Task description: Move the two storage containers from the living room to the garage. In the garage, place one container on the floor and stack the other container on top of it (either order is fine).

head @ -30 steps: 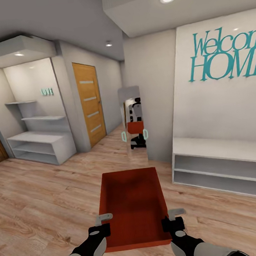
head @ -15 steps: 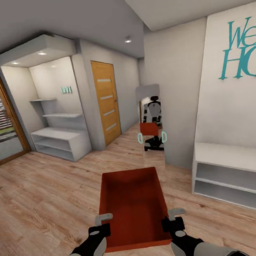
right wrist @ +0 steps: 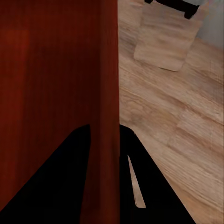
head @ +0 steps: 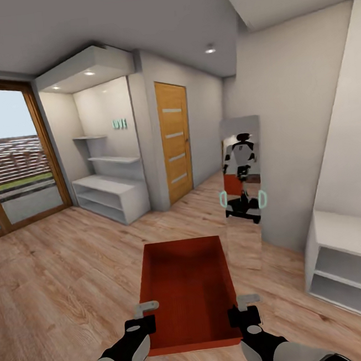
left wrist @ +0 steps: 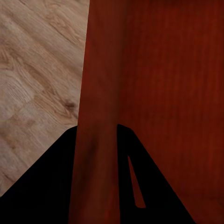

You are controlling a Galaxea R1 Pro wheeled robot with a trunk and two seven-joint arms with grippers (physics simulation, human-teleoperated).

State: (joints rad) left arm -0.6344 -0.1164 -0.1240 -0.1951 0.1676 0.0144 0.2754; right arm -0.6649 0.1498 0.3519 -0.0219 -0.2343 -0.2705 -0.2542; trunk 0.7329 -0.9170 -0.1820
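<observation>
Light wood plank floor point(head: 58, 282) underlies an orange-red container point(head: 187, 291), each side wall clamped by a hand point(head: 144, 318).

Two forearms are seen in pale grey shells, each ending in a black wrist section. The left tool point(head: 146, 315) and the right tool point(head: 244, 309) are built of black housings with light grey, angular fingers.
</observation>
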